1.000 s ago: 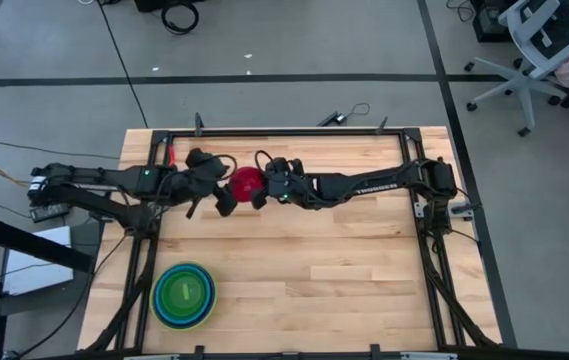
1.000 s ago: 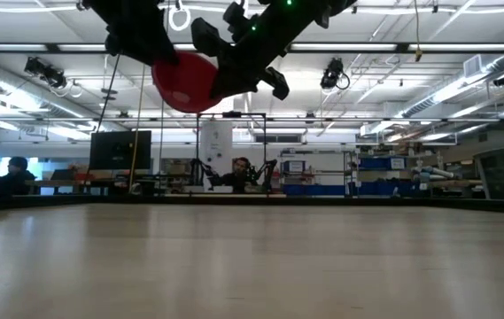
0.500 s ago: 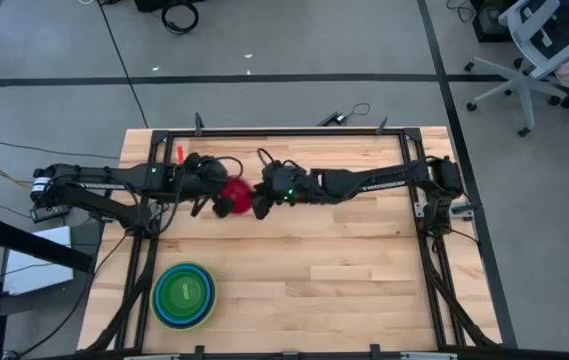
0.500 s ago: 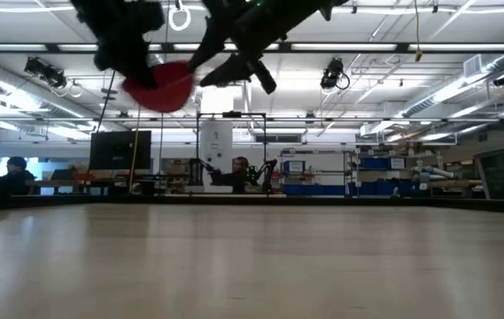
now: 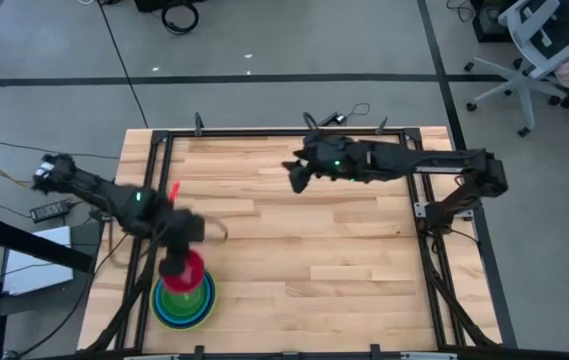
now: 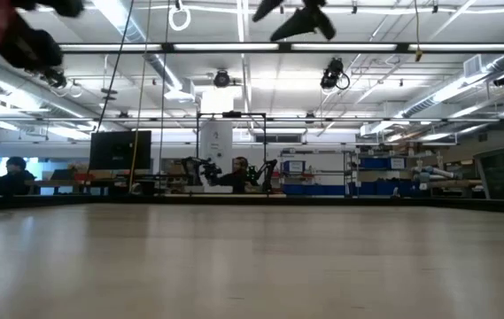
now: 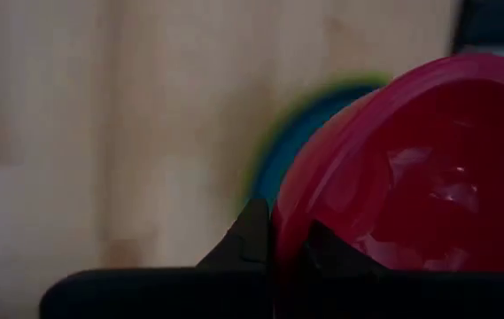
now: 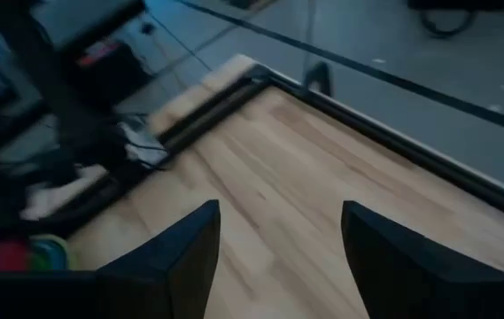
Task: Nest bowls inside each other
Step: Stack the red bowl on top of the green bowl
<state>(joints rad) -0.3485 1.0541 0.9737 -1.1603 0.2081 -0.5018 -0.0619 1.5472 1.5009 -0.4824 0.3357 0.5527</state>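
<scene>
Here, near the table's front edge, the left gripper (image 5: 174,262) pinches the magenta-pink bowl (image 5: 186,272) by its rim, just above the nested bowl stack (image 5: 186,297). Farther back, the right gripper (image 5: 297,176) hangs spread, holding nothing.

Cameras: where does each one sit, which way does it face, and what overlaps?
High: overhead, straight down; both arms, left tool carrying the pink bowl over the bowl stack.
Low: table height, level across; right tool overhead.
Left wrist: past its fingers shut on the pink bowl's rim.
Right wrist: past open fingers at bare table.
Shared: high and left wrist both show bowl and stack.
</scene>
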